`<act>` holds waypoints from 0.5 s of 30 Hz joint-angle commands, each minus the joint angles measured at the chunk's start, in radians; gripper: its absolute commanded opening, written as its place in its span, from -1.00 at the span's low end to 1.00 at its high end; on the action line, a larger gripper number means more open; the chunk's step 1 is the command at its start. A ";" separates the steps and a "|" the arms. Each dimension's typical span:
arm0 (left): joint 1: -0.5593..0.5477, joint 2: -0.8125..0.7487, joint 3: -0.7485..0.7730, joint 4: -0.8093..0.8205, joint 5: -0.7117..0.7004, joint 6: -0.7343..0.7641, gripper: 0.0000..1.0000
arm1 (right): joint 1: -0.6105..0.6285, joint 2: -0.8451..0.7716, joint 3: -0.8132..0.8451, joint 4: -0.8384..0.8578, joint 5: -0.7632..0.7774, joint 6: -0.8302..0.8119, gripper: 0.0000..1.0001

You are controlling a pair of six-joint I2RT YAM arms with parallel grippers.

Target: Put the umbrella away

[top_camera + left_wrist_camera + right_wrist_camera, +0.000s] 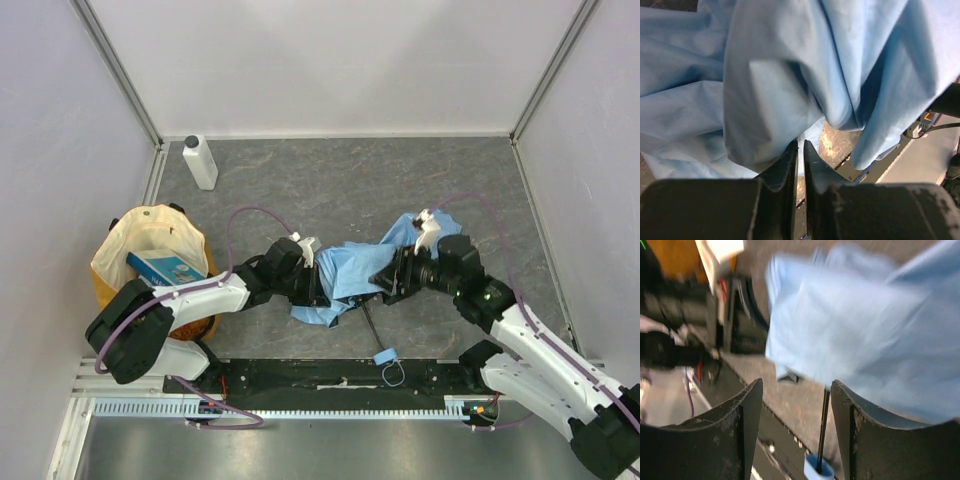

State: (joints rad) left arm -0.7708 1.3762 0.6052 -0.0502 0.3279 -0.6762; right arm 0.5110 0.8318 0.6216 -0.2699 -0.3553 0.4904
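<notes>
The umbrella (352,268) lies crumpled on the worktop (330,180) near the near edge's middle, between the left gripper (798,145), shut, and the spread right gripper (797,390).

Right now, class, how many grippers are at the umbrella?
2: the left gripper, shut, at the left edge of the umbrella; the right gripper, open, at its right side by the shaft.

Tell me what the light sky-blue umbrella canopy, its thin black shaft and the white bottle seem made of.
The light sky-blue umbrella canopy: thin matte fabric, probably synthetic; it drapes in soft folds. The thin black shaft: likely metal, straight and slim, though too small to be sure. The white bottle: seemingly plastic, smooth and opaque.
</notes>
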 commanded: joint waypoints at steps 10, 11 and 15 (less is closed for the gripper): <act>0.002 -0.066 -0.012 0.085 0.051 0.010 -0.71 | 0.274 0.087 -0.344 0.372 0.219 0.177 0.41; 0.002 -0.081 -0.013 0.082 0.053 0.009 -0.70 | 0.294 0.134 -0.345 0.412 0.234 0.180 0.38; 0.005 -0.172 -0.028 0.063 0.045 0.006 -0.54 | 0.345 0.249 -0.339 0.527 0.312 0.145 0.05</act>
State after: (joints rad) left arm -0.7696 1.3113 0.5911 -0.0025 0.3511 -0.6773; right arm 0.8154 1.0145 0.2821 0.0528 -0.1589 0.6422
